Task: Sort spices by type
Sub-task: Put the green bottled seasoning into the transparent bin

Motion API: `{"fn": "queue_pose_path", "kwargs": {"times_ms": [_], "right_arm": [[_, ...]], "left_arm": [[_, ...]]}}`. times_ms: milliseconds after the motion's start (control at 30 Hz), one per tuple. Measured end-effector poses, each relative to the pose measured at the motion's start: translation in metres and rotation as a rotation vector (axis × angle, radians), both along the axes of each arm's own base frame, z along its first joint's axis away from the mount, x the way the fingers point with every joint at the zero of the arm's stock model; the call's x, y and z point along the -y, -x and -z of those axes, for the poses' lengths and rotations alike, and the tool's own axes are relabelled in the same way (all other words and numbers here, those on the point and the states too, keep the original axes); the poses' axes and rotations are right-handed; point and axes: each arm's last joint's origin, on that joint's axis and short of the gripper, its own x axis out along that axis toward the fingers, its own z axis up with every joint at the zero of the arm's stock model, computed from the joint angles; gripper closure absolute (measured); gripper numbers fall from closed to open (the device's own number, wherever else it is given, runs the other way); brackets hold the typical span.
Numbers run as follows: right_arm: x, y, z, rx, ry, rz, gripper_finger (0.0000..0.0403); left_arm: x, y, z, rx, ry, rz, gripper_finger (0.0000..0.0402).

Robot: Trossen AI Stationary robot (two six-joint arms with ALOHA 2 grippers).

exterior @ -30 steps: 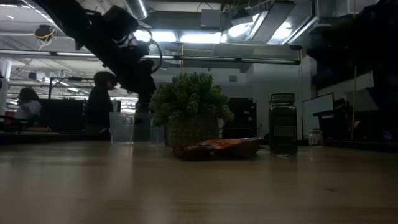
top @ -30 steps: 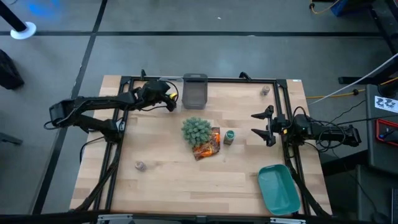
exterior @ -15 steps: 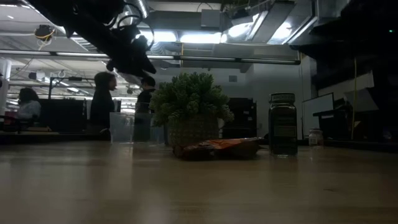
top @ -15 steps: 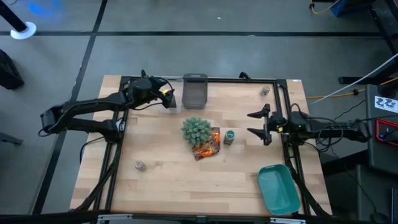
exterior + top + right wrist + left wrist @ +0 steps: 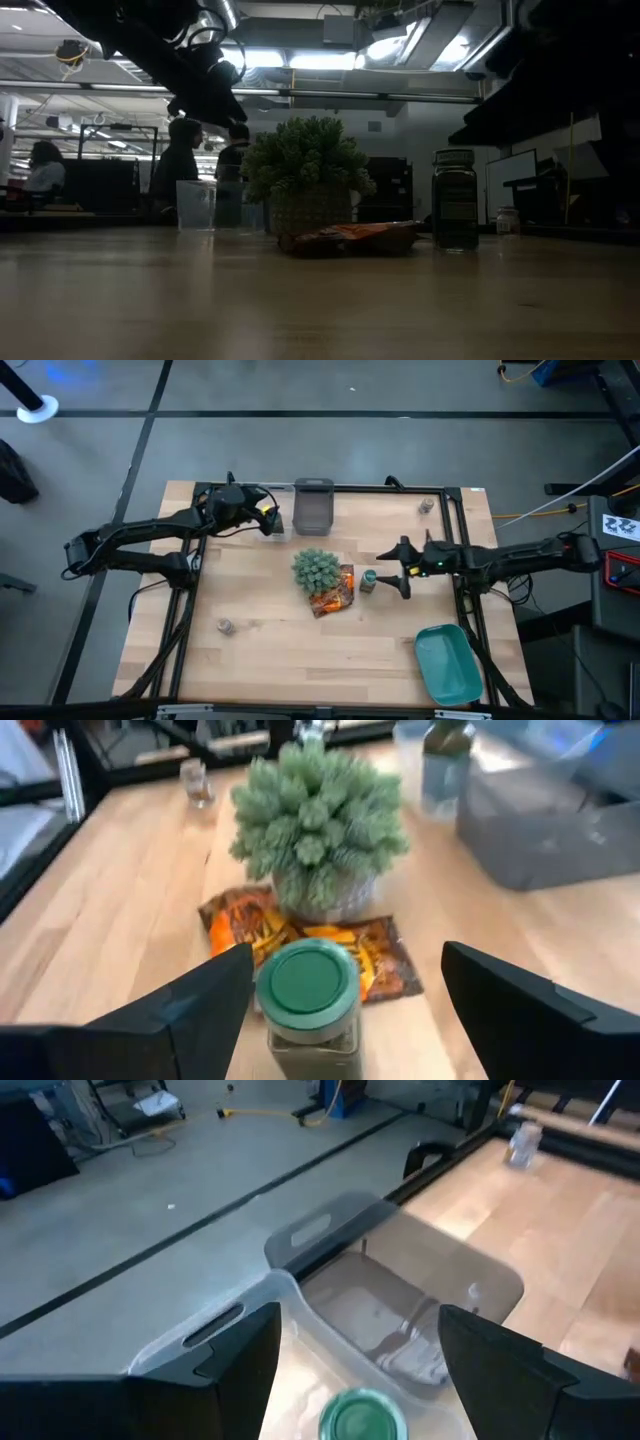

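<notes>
**Right fingers spread short of a green jar at mid-counter**

The right gripper (image 5: 393,568) reaches in from the right edge of the counter (image 5: 280,650), its fingers wide open and holding nothing. A green-lidded spice jar (image 5: 368,580) stands upright just in front of them, in line with the gap; the right wrist view shows that jar (image 5: 310,995) between the two dark fingers (image 5: 150,1020), untouched. Just beyond it lies the crinkled orange snack packet (image 5: 335,592), and the spiky pale-green ball (image 5: 316,570) rests against the packet's far side.

The left gripper (image 5: 268,520) hangs over the far edge of the counter beside a clear bin (image 5: 314,506). Its fingers (image 5: 215,1370) are open and empty. Directly below them a second green-lidded jar (image 5: 352,1415) stands in a smaller clear container (image 5: 250,1305) next to the bin.

One grey-brown jar (image 5: 225,626) sits near the left edge towards the near side. Another (image 5: 427,506) stands close to the far right corner. A teal tray (image 5: 447,663) lies at the near right corner, well apart from all the jars.

In the low view, people show in the room behind the counter.
</notes>
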Motion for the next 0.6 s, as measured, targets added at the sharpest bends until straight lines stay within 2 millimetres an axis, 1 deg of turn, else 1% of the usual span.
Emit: {"fn": "queue_pose_path", "kwargs": {"times_ms": [167, 333, 600], "right_arm": [[0.000, -0.018, 0.006, -0.086, -0.003, -0.003, 0.0079], [-0.002, -0.033, 0.010, -0.141, -0.042, -0.080, 0.0079], [0.000, -0.041, 0.025, -0.224, -0.011, -0.014, 0.0079]], "left_arm": [[0.001, 0.002, 0.005, -0.051, 0.034, -0.003, 0.0147], [0.002, 0.004, 0.008, -0.061, 0.071, -0.019, 0.0147], [0.002, 0.004, 0.009, -0.064, 0.078, -0.022, 0.0147]]}}
